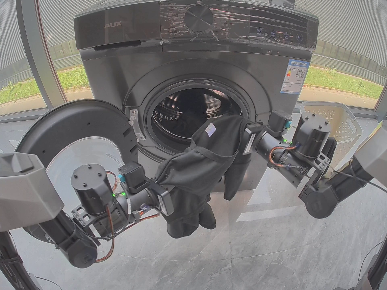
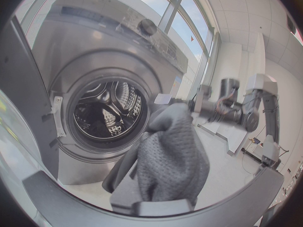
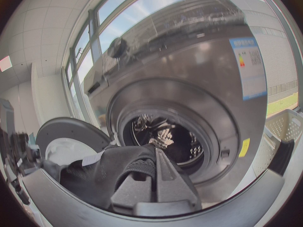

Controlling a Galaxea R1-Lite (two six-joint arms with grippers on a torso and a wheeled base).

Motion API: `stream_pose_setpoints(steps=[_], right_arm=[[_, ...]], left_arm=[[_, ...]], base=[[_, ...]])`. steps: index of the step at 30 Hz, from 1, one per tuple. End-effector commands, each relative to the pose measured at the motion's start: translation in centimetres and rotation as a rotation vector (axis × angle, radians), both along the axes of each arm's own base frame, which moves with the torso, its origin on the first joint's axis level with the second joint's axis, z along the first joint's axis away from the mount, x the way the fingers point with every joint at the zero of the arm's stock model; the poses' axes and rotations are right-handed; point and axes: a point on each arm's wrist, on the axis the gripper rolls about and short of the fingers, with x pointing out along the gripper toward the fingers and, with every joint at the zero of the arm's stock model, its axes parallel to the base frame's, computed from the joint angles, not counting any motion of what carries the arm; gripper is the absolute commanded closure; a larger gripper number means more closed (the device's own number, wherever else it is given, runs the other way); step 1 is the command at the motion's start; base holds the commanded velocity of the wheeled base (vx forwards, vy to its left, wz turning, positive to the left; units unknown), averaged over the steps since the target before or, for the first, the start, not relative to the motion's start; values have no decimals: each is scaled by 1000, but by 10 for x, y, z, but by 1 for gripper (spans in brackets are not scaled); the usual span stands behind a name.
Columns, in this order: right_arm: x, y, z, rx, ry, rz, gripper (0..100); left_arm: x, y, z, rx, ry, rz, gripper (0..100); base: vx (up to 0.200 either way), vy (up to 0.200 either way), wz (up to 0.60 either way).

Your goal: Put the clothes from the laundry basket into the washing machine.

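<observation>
Left hand (image 1: 168,184) and right hand (image 1: 244,137), each clamped on the black garment (image 1: 201,158), hold it spread, likely for feeding the washing machine (image 1: 258,77).

Both arms extended forward. Left gripper (image 1: 171,192) near, low; right gripper (image 3: 155,166) farther, higher. Each is clamped on the dark garment (image 1: 201,162).
</observation>
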Motion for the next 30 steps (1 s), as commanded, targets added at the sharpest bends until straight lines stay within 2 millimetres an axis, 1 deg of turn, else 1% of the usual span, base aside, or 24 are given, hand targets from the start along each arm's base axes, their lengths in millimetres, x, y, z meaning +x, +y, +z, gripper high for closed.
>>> stream_pose_setpoints(steps=[1,3,5,7,12,13,16,17,19,20,22,23,26,29,30], right_arm=[[-3,-3,-41,-74,111,9,100],[-9,-5,-46,-82,123,15,100],[-11,-5,-50,-91,127,18,100],[-17,-4,-55,-101,139,32,100],[-22,-2,-52,-87,115,54,100],[-23,-1,-51,-86,112,65,0],[-26,2,-51,-86,112,76,0],[-31,4,-55,-97,127,88,0],[-44,-2,-66,-137,176,99,0],[-53,-6,-73,-165,207,108,0],[-74,-8,-84,-226,243,159,0],[-79,-10,-86,-238,249,170,0],[-91,-17,-91,-252,258,180,0],[-95,-21,-93,-250,258,178,0],[-104,-26,-96,-251,264,183,0]], left_arm=[[-21,20,33,-64,-71,0,100],[-17,23,36,-71,-83,18,100],[-15,23,39,-81,-91,24,100],[-9,23,41,-90,-103,37,100],[-7,24,42,-102,-96,42,100],[-7,24,42,-105,-93,41,100],[-7,24,43,-110,-95,42,100],[-6,25,43,-111,-98,49,100],[-4,26,45,-115,-105,56,100],[-4,27,45,-118,-105,59,100],[-3,28,46,-120,-105,66,100],[-3,29,46,-122,-105,71,100],[-3,29,47,-125,-109,78,100],[-2,28,46,-123,-107,86,100],[-2,29,48,-126,-112,106,100]], base=[[0,0,0],[0,0,0],[0,0,0],[0,0,0],[0,0,0],[0,0,0],[0,0,0],[0,0,0],[0,0,0],[0,0,0],[0,0,0],[0,0,0],[0,0,0],[0,0,0],[0,0,0]])
